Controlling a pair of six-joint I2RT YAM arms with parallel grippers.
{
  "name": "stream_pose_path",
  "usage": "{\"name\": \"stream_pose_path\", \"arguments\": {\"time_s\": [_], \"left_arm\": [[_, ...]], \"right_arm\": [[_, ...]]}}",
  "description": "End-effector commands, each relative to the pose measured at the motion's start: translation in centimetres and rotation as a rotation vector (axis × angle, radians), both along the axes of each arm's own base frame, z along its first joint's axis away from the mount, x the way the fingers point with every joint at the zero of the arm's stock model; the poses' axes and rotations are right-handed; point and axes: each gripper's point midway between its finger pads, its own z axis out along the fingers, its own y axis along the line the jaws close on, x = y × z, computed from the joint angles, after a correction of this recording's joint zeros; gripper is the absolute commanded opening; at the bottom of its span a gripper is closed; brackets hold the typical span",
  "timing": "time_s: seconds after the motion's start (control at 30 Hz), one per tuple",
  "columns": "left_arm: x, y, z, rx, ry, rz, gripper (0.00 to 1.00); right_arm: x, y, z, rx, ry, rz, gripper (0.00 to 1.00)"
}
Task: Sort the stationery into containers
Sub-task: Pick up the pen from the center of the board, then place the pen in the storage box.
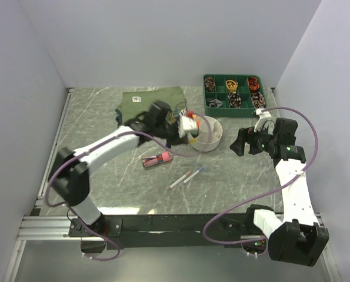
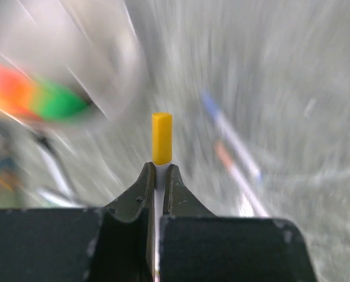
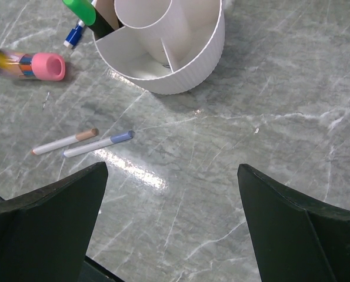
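My left gripper (image 1: 191, 130) is shut on a thin white pen with a yellow cap (image 2: 161, 138), held at the left rim of the white round tub (image 1: 209, 134); its wrist view is blurred by motion. The tub (image 3: 163, 44) has inner dividers and holds a green highlighter (image 3: 80, 10). A thick pink-ended tube (image 1: 157, 159) lies on the table left of the tub. Two thin white pens, one brown-capped (image 3: 65, 141) and one blue-capped (image 3: 98, 144), lie side by side in front of the tub. My right gripper (image 1: 240, 143) is open and empty, right of the tub.
A folded olive-green shirt (image 1: 151, 101) lies at the back, behind my left arm. A dark green compartment tray (image 1: 234, 93) of small items stands at the back right. White walls close in the table on three sides.
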Motion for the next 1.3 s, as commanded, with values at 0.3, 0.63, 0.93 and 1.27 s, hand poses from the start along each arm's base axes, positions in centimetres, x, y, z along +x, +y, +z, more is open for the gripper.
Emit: {"name": "stream_pose_path", "arguments": {"time_s": [0.3, 0.63, 0.93, 1.27], "left_arm": [[1.4, -8.2, 13.5, -0.772, -0.034, -0.359, 0.01], [3.5, -11.0, 10.6, -0.808, 0.037, -0.371, 0.01], [4.3, -12.4, 6.1, -0.749, 0.042, -0.365, 0.01], [6.5, -13.4, 3.5, -0.692, 0.031, -0.311, 0.08]], "right_arm": [[0.7, -0.6, 2.4, -0.039, -0.077, -0.022, 1.00], [0.0, -1.3, 1.3, -0.063, -0.043, -0.044, 1.00], [0.5, -1.6, 0.6, -0.062, -0.020, -0.051, 1.00], [0.7, -1.8, 0.0, -0.054, -0.003, -0.063, 1.00]]}}
